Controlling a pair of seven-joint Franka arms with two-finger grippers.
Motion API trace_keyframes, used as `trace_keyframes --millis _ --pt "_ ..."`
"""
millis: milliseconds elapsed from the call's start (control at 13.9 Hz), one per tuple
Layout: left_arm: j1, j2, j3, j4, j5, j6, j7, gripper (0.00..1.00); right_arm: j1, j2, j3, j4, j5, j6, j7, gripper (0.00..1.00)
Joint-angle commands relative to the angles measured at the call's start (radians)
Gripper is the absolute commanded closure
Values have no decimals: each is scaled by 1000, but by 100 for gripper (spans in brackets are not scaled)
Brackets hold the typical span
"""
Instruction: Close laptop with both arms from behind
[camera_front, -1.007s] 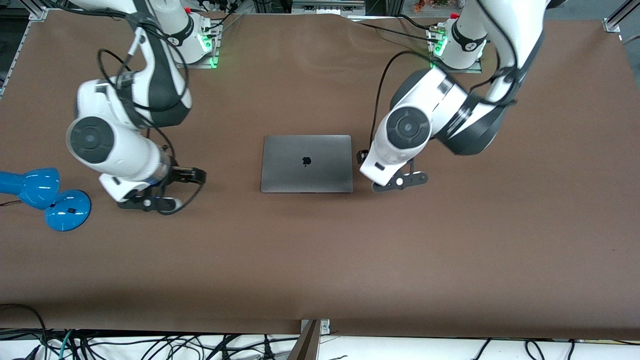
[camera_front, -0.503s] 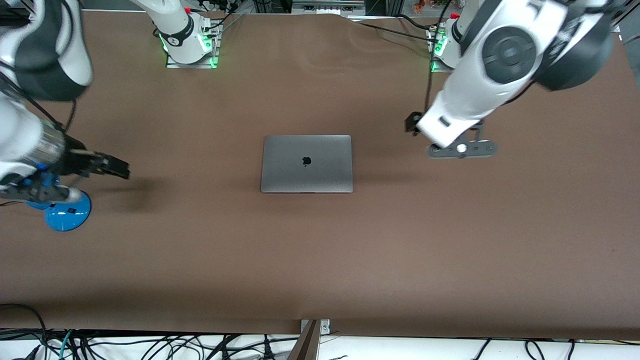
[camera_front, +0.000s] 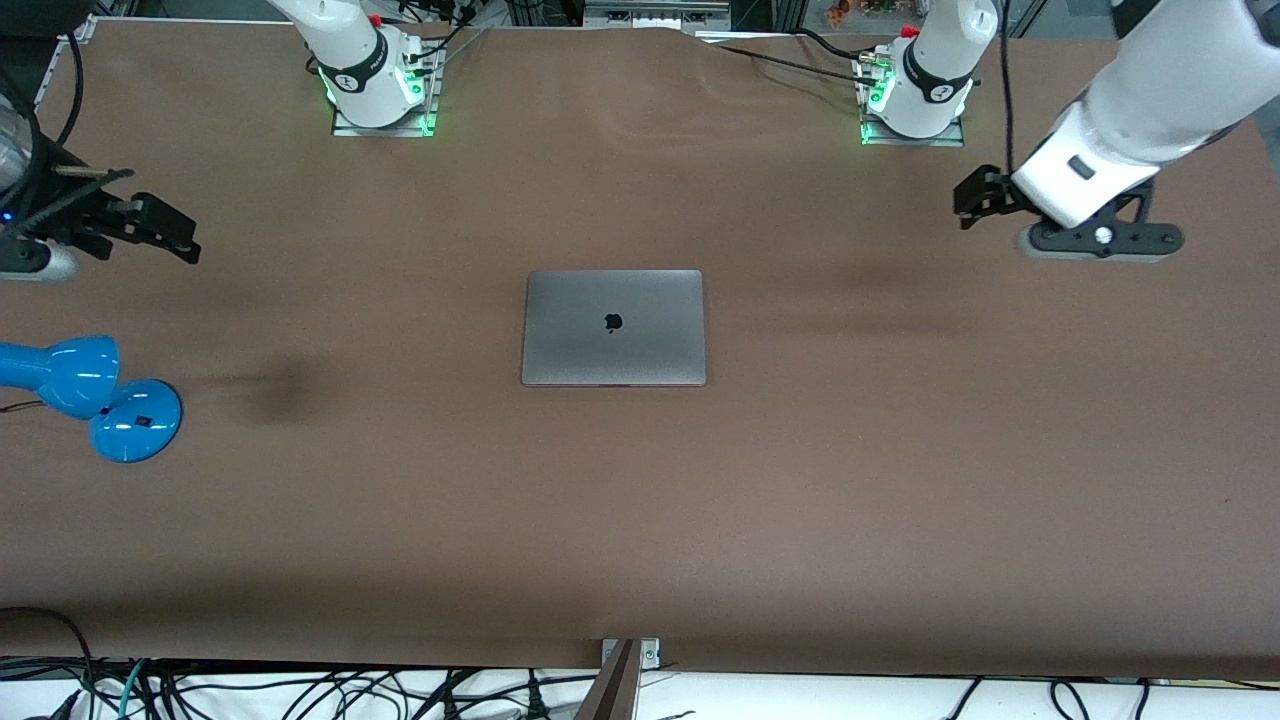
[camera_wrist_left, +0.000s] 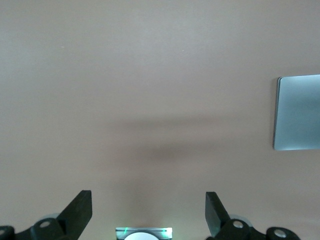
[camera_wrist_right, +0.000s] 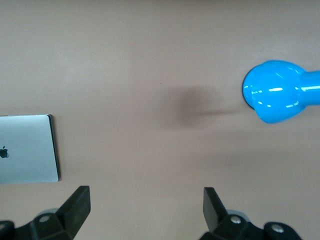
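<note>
laptop (camera_front: 613, 327) lies shut and flat on the brown surface (camera_front: 640, 520), about midway between the two arm bases, lid up with the dark apple logo showing; space-grey lid, nothing on it or touching it; left claw (camera_front: 975, 196) is up in the air over bare surface toward the left arm's end of the table, well apart from the laptop; fingers spread wide, nothing between them, seen plainly in the left wrist view (camera_wrist_left: 148, 210); that view also catches one edge of the laptop lid (camera_wrist_left: 298, 112); right claw (camera_front: 165, 230) is up over bare surface toward the right arm's end of the table, also well clear of the laptop; wide open and empty in the right wrist view (camera_wrist_right: 146, 207); blue desk lamp (camera_front: 85, 393) sits on the surface at the right arm's end, nearer the front camera than the right claw; its head shows in the right wrist view (camera_wrist_right: 278, 98)
</note>
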Motion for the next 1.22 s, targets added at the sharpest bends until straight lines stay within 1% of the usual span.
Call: trace_keyframes --millis 0,216,288,431,791,935,1150 --pt "-11 -92 58 -79 -26 25 93 0 -47 -20 25 -40 -6 21 4 0" --pt "-26 -123 132 -90 -26 26 193 0 -35 -9 28 -37 -6 12 10 0" --pt "-26 -122 140 -83 -14 28 233 0 -31 -3 28 -32 -6 13 14 0" --pt "-17 -112 146 -55 -14 28 250 0 -28 2 31 -32 -10 13 21 0" --pt "17 -40 122 49 -29 22 232 0 -28 3 31 -30 -7 13 18 0" --pt "32 -23 109 55 -29 22 230 0 -28 2 31 -32 -7 12 18 0" --pt "80 -5 50 57 -26 22 229 0 -28 0 31 -32 -9 12 21 0"
